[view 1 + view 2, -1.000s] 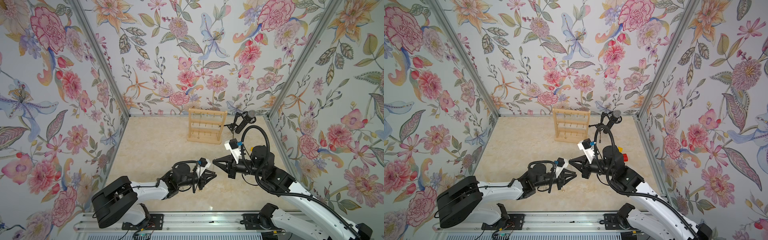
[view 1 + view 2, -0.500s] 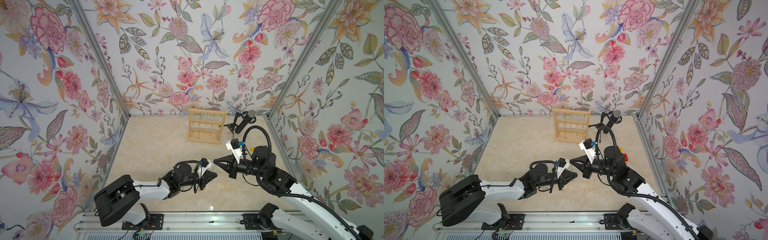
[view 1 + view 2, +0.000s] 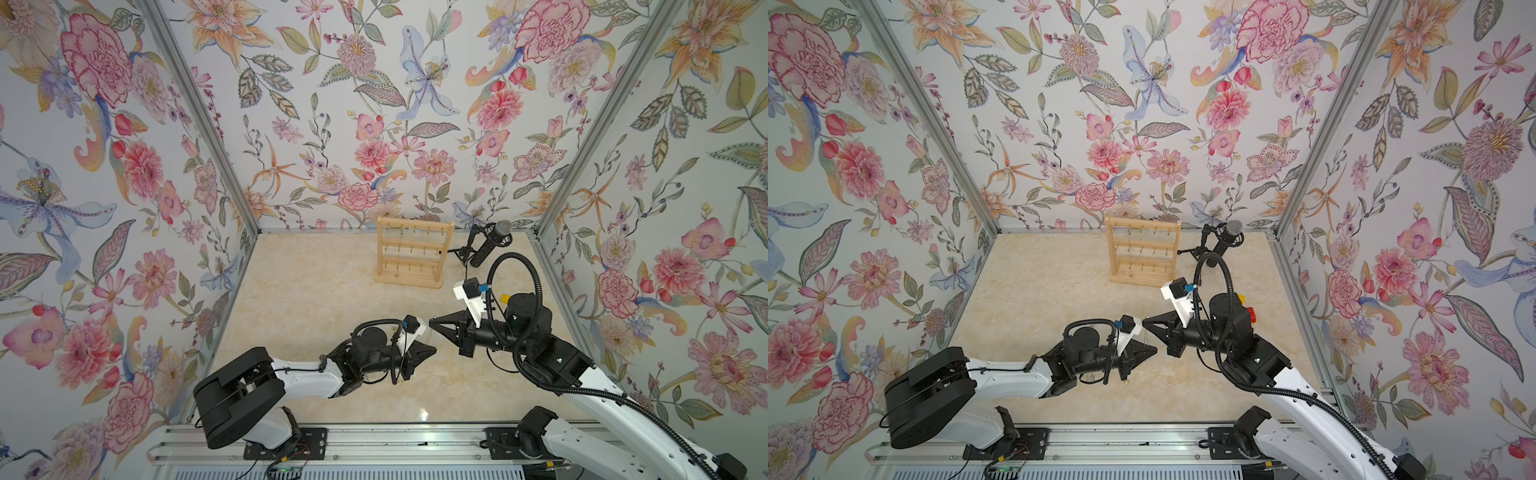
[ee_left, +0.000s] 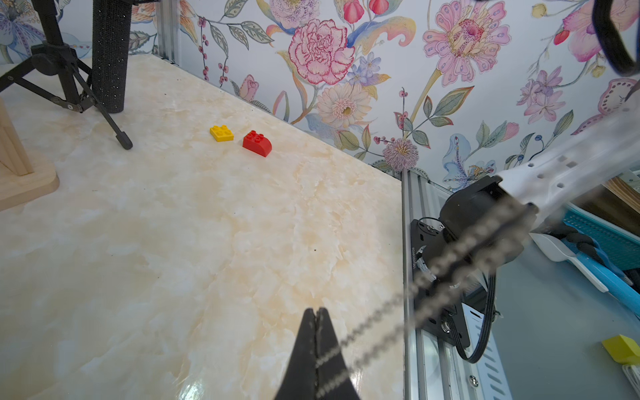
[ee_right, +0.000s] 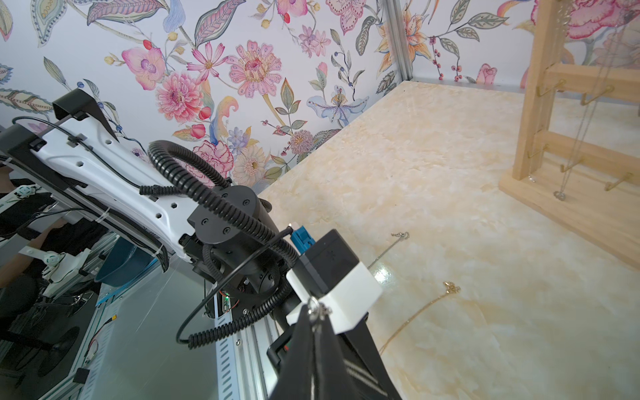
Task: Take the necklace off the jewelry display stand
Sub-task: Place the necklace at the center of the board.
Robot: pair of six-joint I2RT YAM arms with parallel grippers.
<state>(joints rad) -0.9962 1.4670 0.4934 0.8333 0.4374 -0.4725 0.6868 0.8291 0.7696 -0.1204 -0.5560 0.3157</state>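
Note:
The jewelry display stand (image 3: 413,253) (image 3: 1144,253) is a light wooden rack at the back of the table, and thin chains still hang from its pegs (image 5: 559,195). A fine silver necklace (image 4: 450,256) is stretched between my two grippers near the table's front. My left gripper (image 4: 316,310) (image 3: 434,351) is shut on its chain, which runs out of the closed jaws. My right gripper (image 5: 314,306) (image 3: 430,321) is shut on the necklace's small ring end, just above and behind the left one. Both tips nearly meet in both top views.
A black microphone on a tripod (image 3: 490,243) (image 4: 110,55) stands right of the stand. A yellow brick (image 4: 221,133) and a red brick (image 4: 257,143) lie by the right wall. A gold chain (image 5: 415,315) and a silver chain (image 5: 388,249) lie loose on the marble table.
My left gripper's jaws have closed on the chain. Both arms have barely shifted, and the right gripper has stayed shut.

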